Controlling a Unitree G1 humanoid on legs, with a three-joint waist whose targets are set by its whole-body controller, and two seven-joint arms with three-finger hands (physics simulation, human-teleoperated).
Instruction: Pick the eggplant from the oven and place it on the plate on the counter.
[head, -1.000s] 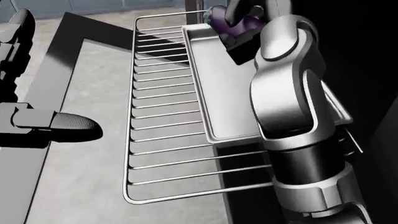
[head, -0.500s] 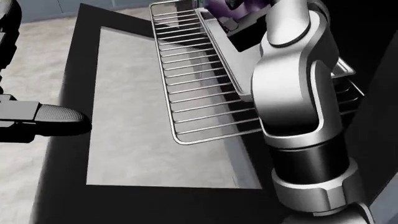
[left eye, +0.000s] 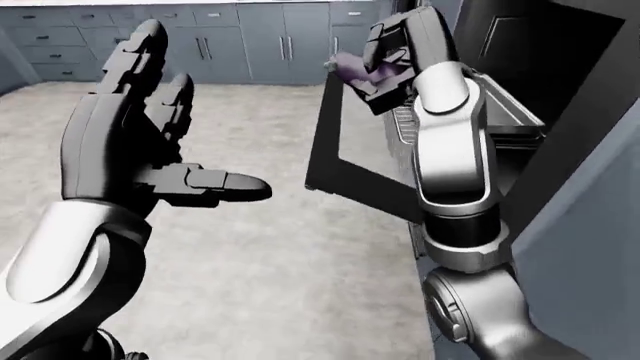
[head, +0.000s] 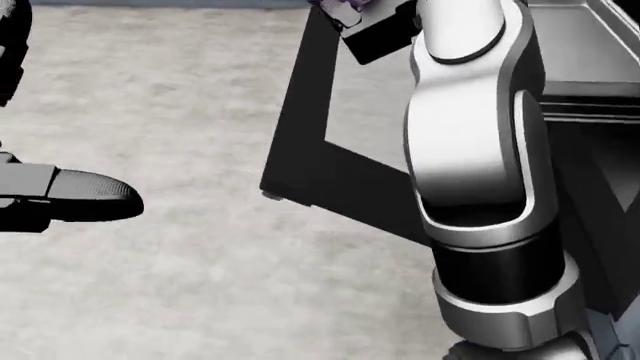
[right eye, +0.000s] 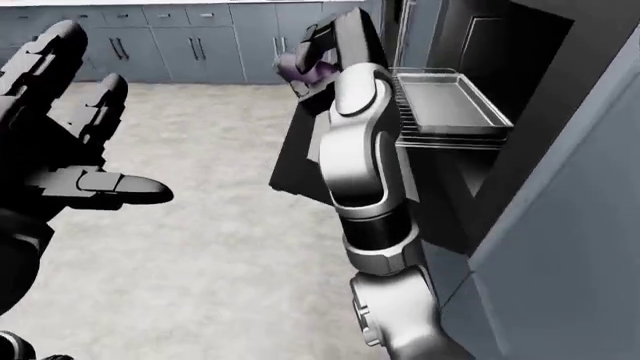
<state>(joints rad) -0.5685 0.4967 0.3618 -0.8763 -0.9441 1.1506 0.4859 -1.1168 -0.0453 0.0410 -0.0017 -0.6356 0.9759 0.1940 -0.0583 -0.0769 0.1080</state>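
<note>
The purple eggplant (left eye: 346, 66) is held in my right hand (left eye: 370, 63), whose fingers close round it, raised above the open oven door (left eye: 335, 169). It also shows in the right-eye view (right eye: 293, 67) and at the top edge of the head view (head: 342, 6). My left hand (left eye: 178, 131) is open and empty, raised over the floor at the left. The plate and the counter are not in view.
A metal baking tray (right eye: 450, 105) lies on the pulled-out oven rack (right eye: 404, 112) at the right. The dark oven front (left eye: 560, 112) and a grey side panel (right eye: 570, 247) fill the right. Grey cabinets (left eye: 250, 37) line the top. The pale floor (head: 180, 285) spreads left.
The whole head view has shifted: the camera has moved away from the oven, so the rack and tray slid to the upper right and floor now shows. The right hand still holds the eggplant.
</note>
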